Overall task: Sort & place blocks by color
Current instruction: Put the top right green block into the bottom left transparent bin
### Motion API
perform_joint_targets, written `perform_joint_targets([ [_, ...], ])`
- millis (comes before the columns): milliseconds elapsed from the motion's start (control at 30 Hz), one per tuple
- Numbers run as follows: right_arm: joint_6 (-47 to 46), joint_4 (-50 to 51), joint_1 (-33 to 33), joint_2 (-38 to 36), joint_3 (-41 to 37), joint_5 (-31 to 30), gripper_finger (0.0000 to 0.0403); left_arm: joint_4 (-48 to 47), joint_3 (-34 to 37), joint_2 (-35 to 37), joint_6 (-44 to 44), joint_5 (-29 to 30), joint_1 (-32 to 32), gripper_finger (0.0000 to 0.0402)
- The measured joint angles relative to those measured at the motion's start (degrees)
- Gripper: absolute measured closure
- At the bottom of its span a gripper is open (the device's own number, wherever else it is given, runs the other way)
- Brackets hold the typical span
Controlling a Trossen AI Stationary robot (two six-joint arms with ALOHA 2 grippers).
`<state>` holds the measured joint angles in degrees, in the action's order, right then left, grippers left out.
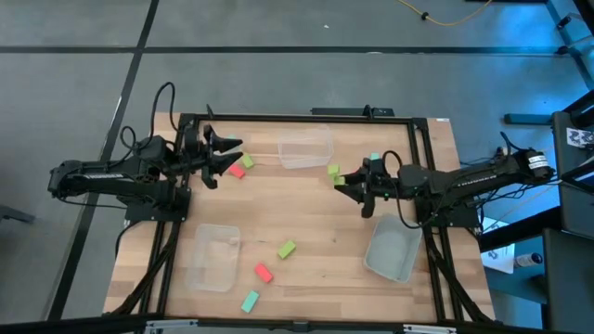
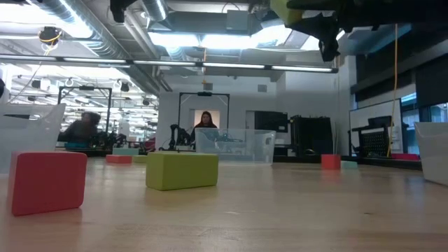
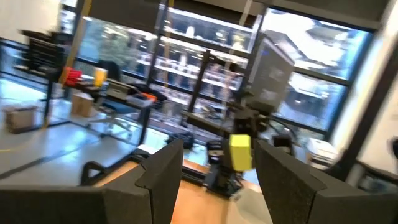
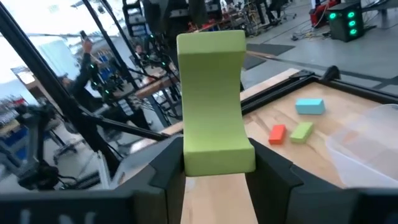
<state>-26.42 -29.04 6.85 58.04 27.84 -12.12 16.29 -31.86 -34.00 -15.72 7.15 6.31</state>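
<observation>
The table [image 1: 306,209] carried 2 clear tubs [image 1: 304,148] and a grey one. The right gripper [image 1: 342,180] was raised over its middle, fingers clamped on a green block [image 4: 213,102]. The left gripper [image 1: 232,153] was held open and empty above a red block [image 1: 237,172]. Other blocks [image 1: 264,272] lay scattered.

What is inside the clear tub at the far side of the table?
In the high view the far clear tub looks empty: only wood shows through it. In the low view its walls are cloudy and no block is visible inside, though the floor is hard to see.
</observation>
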Motion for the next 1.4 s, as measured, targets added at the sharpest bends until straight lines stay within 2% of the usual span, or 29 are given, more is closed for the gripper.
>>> perform_joint_targets([
  [133,-0.24,0.04,0.0,0.0,0.02,0.22,0.027,-0.17,0.0,0.0,-3.19,-1.88,0.04,0.021],
  [433,-0.24,-0.33,0.0,0.0,0.07,0.2,0.027,-0.17,0.0,-0.34,-3.67,-2.38,0.04,0.021],
  [800,-0.28,-1.57,0.0,2.48,0.13,0.2,0.027,0.43,0.07,-7.86,-3.78,-2.85,-1.64,0.021],
  [900,-0.54,-1.55,0.0,3.32,0.24,0.2,0.027,3.26,0.07,-9.18,-3.83,-4.08,-2.24,0.021],
  [1233,3.22,-1.28,0.02,9.13,7.53,2.93,0.027,8.53,0.02,-12.31,-3.65,-3.67,-3.03,0.021],
  [1400,4.7,-1.35,-0.29,12.39,11.43,2.94,0.027,13.18,0.0,-16.07,-3.65,-3.78,-3.06,0.021],
])
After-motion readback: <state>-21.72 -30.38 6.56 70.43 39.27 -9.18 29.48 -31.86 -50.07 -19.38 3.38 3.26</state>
